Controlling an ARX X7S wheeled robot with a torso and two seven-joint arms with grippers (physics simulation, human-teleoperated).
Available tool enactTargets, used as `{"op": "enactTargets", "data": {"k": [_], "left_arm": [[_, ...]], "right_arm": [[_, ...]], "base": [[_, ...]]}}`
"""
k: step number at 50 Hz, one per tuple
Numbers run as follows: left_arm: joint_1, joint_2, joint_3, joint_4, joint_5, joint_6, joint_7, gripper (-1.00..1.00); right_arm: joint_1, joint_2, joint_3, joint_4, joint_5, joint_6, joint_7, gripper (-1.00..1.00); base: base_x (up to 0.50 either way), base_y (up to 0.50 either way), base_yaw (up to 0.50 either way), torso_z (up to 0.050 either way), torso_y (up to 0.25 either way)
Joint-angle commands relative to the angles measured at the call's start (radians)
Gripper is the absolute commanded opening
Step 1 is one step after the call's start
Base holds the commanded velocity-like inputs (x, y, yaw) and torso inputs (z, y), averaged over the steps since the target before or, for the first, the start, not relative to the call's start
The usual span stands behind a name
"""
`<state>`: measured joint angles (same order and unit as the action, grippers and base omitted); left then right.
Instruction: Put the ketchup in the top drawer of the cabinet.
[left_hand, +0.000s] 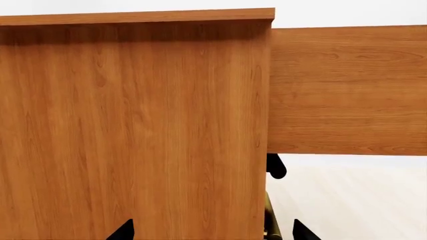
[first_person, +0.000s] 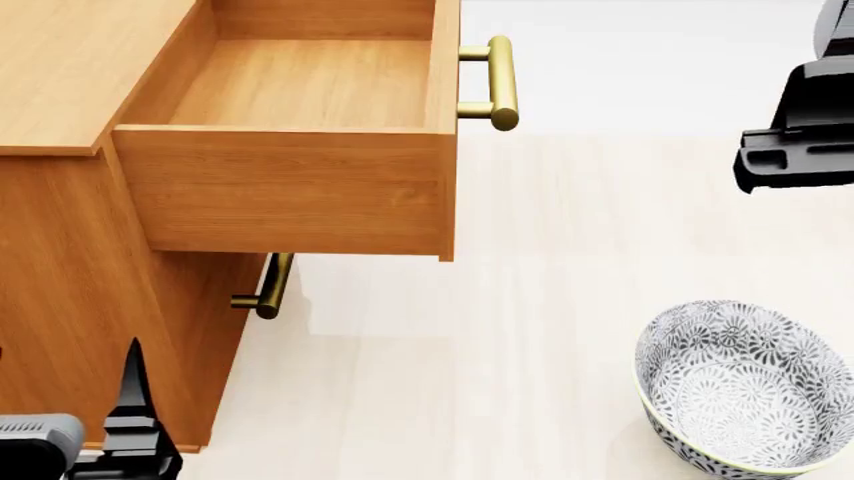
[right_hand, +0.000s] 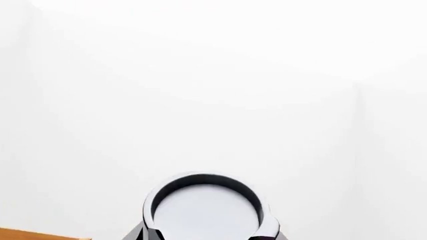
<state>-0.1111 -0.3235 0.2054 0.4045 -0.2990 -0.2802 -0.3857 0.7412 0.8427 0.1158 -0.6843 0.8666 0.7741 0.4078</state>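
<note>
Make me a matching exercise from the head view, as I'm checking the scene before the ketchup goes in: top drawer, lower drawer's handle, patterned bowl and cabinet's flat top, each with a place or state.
Things:
1. top drawer
2. lower drawer's brass handle
3. grey-white floral bowl
4. cabinet's flat top

Places or states:
A. standing on the pale surface, at the view's lower right
B. bare wood, at the view's upper left
C. pulled out, nothing inside
D. tucked beneath the pulled-out drawer

Pairs: 1-C, 2-D, 3-A, 4-B
</note>
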Motion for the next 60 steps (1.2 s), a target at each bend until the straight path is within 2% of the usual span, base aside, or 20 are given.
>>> {"op": "enactTargets", "data": {"k": [1, 18, 33, 51, 60], "left_arm": [[-0.001, -0.001, 0.002, 0.001, -0.004, 0.000, -0.004, 1.00], [-0.001, -0.001, 0.004, -0.019, -0.011, 0.018, -0.001, 1.00], [0.001, -0.006, 0.007, -0.014, -0.020, 0.016, -0.003, 1.00], [-0.001, -0.012, 0.014, -0.004, -0.022, 0.009, -0.009, 1.00], [-0.005, -0.015, 0.013, -0.008, -0.026, 0.008, -0.010, 1.00]], "right_arm": [[0.178, -0.025, -0.121, 0.069, -0.062, 0.021, -0.043, -1.00], [0.390, -0.122, -0.301, 0.239, -0.165, -0.002, -0.119, -1.00], [0.533, -0.248, -0.437, 0.496, -0.285, -0.099, -0.205, -1.00], [0.691, -0.371, -0.513, 0.802, -0.373, -0.213, -0.289, -1.00], [0.761, -0.411, -0.533, 0.887, -0.394, -0.240, -0.317, -1.00]], "base": [[0.00, 0.00, 0.00, 0.000, 0.000], [0.00, 0.00, 0.00, 0.000, 0.000], [0.00, 0.00, 0.00, 0.000, 0.000], [0.00, 0.00, 0.00, 0.000, 0.001], [0.00, 0.00, 0.00, 0.000, 0.000]]}}
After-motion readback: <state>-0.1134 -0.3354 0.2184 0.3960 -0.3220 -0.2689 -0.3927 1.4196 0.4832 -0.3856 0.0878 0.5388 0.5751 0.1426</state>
